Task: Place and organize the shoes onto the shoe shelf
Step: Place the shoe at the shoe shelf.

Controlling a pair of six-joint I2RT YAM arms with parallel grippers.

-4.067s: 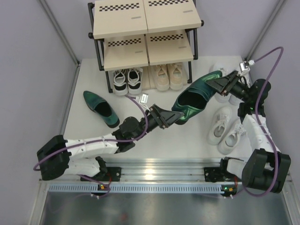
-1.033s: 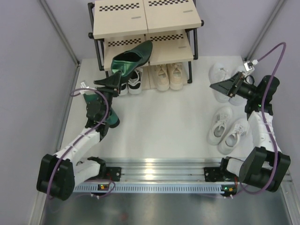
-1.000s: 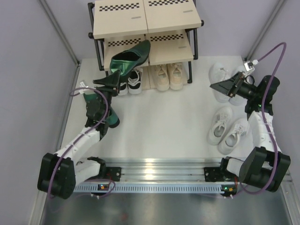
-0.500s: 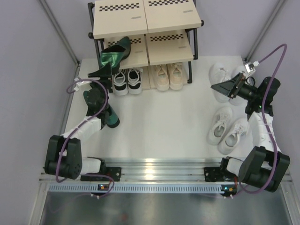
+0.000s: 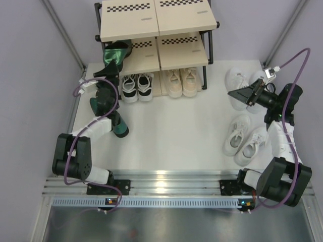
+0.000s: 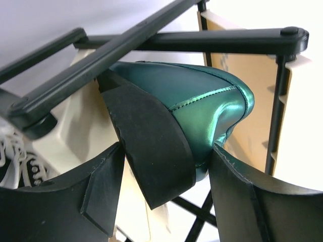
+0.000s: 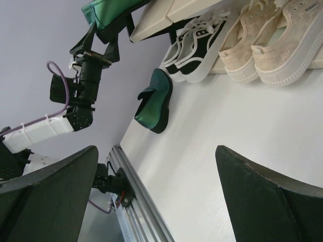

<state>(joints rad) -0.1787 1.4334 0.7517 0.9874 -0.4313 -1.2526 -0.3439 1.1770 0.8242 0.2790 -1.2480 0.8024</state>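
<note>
The left gripper [image 6: 166, 169] has its two fingers closed on the heel end of a green heeled shoe [image 5: 115, 52], one finger against the black heel block and the other against the glossy back. That shoe is up at the left end of the shoe shelf [image 5: 151, 22], at its middle tier, with the top board hiding part of it from above. What matters for the next move is how the shoe lies from the hand. Its long axis runs straight away from the gripper toward the far side, toe leading in under the black frame tubes and heel nearest the fingers. To my eye, pushing it farther along that line would seat it, and the frame tube on the left sits close to the upper. I cannot tell whether the sole is down on the board yet. Its mate, the second green shoe [image 5: 120, 128], lies on the floor [image 5: 171, 131] near and to the left of the shelf, just beside the left arm's forearm, so that arm is far better placed to fetch it. The right gripper [image 5: 241, 94] hangs with its jaws spread and nothing in them. It is well over on the right, above the far pair of white sneakers [image 5: 235, 78], with the nearer white pair [image 5: 245, 138] below it.
</note>
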